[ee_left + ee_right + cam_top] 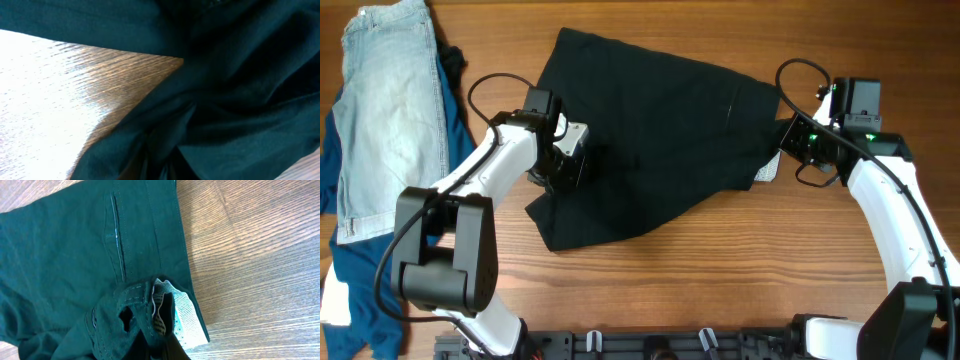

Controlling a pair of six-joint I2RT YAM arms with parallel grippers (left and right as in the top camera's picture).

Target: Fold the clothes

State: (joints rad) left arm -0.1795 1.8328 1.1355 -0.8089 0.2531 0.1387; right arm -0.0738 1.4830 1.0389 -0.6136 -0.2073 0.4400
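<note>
The black shorts (650,130) lie spread across the middle of the wooden table. My left gripper (563,160) sits on their left edge and is shut on a bunched fold of the fabric (170,130). My right gripper (788,143) is at the shorts' right edge, shut on the waistband (145,305), where the pale mesh lining and inner label (175,310) are turned out. The fingertips of both grippers are buried in cloth.
Pale blue denim shorts (385,110) lie at the far left on top of a deep blue garment (350,280). Bare wood (740,270) shows in front of the black shorts and to the right (250,255).
</note>
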